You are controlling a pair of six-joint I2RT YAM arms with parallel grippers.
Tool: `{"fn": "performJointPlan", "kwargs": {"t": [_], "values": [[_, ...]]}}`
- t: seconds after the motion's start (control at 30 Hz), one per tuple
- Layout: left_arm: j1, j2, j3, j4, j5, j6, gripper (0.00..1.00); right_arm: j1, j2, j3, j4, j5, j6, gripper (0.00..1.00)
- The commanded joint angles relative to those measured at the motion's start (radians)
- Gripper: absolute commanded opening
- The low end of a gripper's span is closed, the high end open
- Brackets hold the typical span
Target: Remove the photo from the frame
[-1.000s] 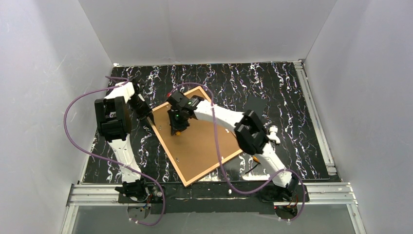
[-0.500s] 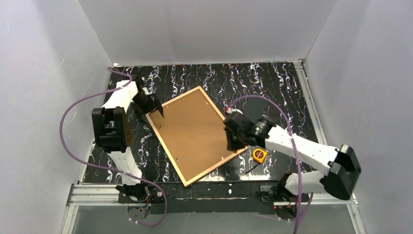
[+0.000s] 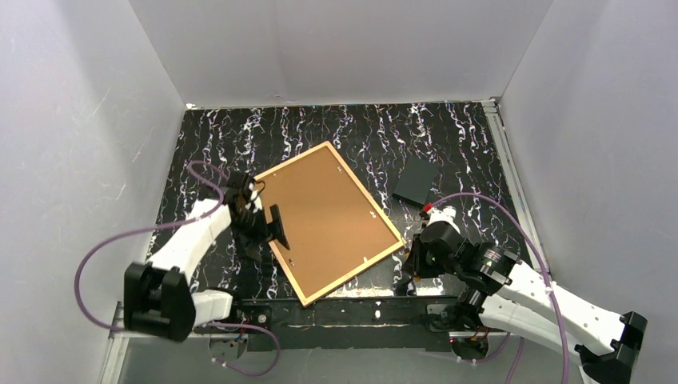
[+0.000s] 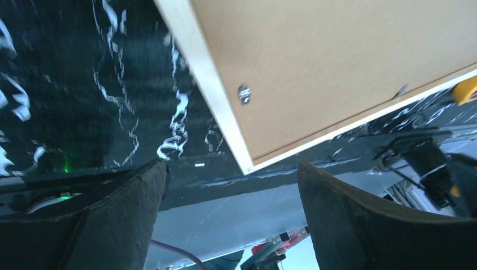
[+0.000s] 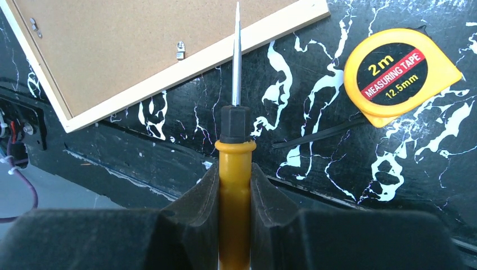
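Frame [image 4: 205, 79] is lying face down on the marbled black tabletop [image 3: 448, 136].
Thin pale-wood strips are enclosing matte brown board (the back of the photo [image 3: 328, 212]); left jaws are gaping empty by the near-left edge, down from the far corner, while right jaws, now pulled back, are clamping a yellow-handled screwdriver [image 5: 234, 126].

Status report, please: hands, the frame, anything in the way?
Left hand open above frame corner. Right hand shut on screwdriver. Photo seated in frame, brown backing up. Tape measure beside frame, off it.
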Motion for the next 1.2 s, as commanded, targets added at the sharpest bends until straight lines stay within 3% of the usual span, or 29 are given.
{"fn": "performJointPlan", "kwargs": {"t": [0.0,0.17,0.63,0.8,0.9,1.07,1.17], "values": [[-0.021,-0.161,-0.173,-0.061,-0.017,-0.087,0.85,0.003,-0.022,0.0,0.015,0.004,0.036,0.01],[-0.02,-0.099,-0.21,0.043,0.008,-0.158,0.76,0.003,-0.016,0.012,0.026,-0.014,0.026,0.01],[0.007,0.147,-0.188,0.15,-0.11,-0.261,0.43,0.004,-0.162,-0.063,-0.03,-0.026,0.079,0.01],[0.008,0.186,-0.196,0.156,-0.139,-0.275,0.36,0.003,-0.166,-0.059,-0.034,-0.013,0.075,0.01],[0.009,0.204,-0.19,0.15,-0.158,-0.282,0.16,0.004,-0.155,-0.054,-0.026,0.0,0.066,0.01],[0.008,0.211,-0.188,0.101,-0.219,-0.324,0.0,0.004,-0.105,-0.039,-0.007,-0.017,0.048,0.01],[0.021,0.183,-0.188,-0.019,-0.342,-0.43,0.0,0.003,-0.065,-0.032,0.007,-0.027,0.034,0.01]]}}
